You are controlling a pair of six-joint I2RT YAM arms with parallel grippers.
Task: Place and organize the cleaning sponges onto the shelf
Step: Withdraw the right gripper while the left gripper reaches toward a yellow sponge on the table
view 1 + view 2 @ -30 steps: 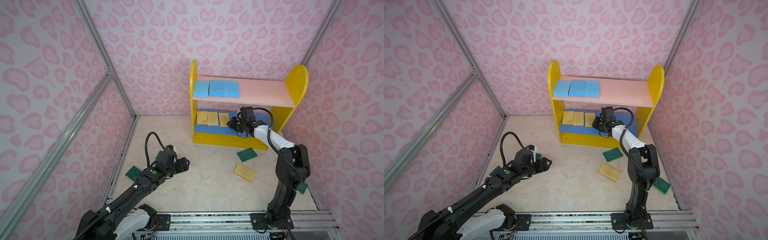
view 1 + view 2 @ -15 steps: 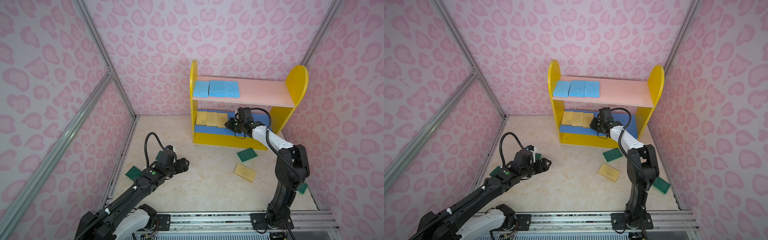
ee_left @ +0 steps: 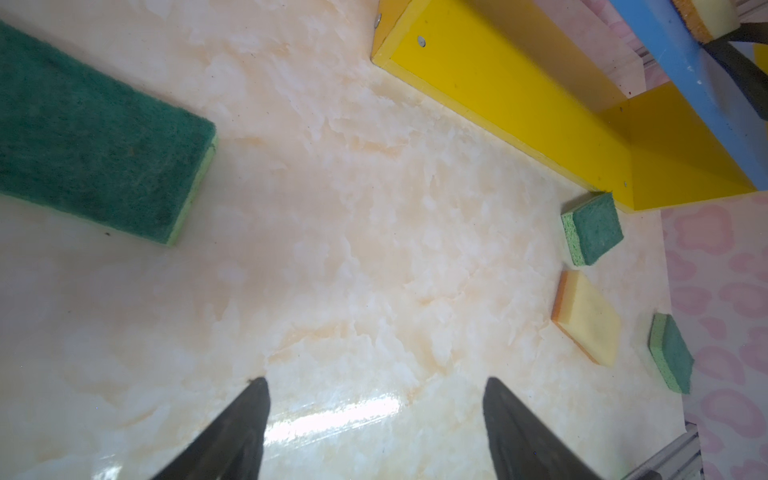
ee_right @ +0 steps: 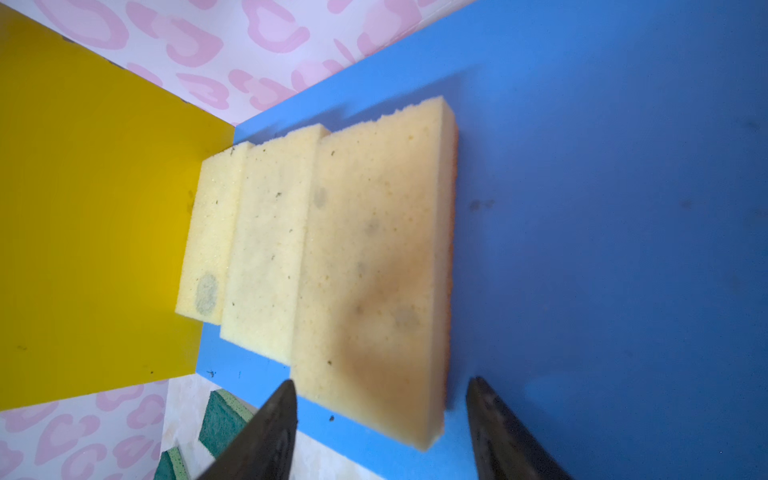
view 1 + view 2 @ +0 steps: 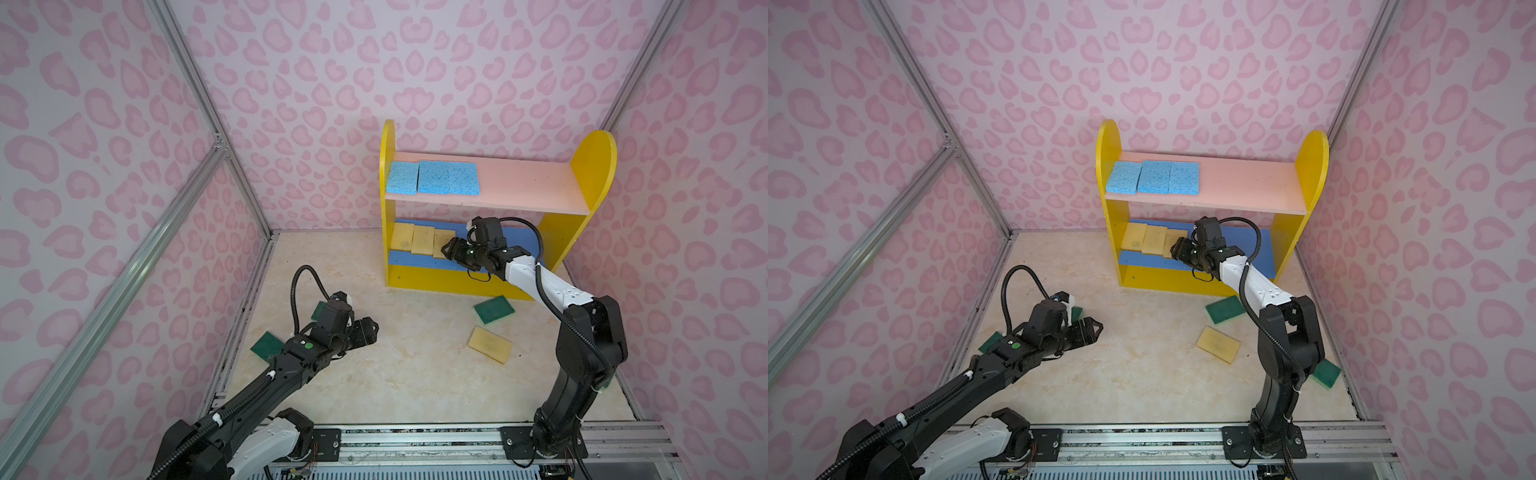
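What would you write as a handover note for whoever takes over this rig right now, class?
Left claw: open, empty, over the floor.
Right claw: open, at the third yellow sponge lying on the shelf's blue board.
Done: three blue sponges on the pink board; three yellow sponges on the blue board.
Left: one loose yellow sponge and four green sponges on the floor.

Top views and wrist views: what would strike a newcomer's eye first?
The wooden shelf with yellow round-topped side panels stands at the back wall, three porous light blue sponges in a row on its pink board. On its blue board, the right gripper stands open around the last of three pale yellow sponges.
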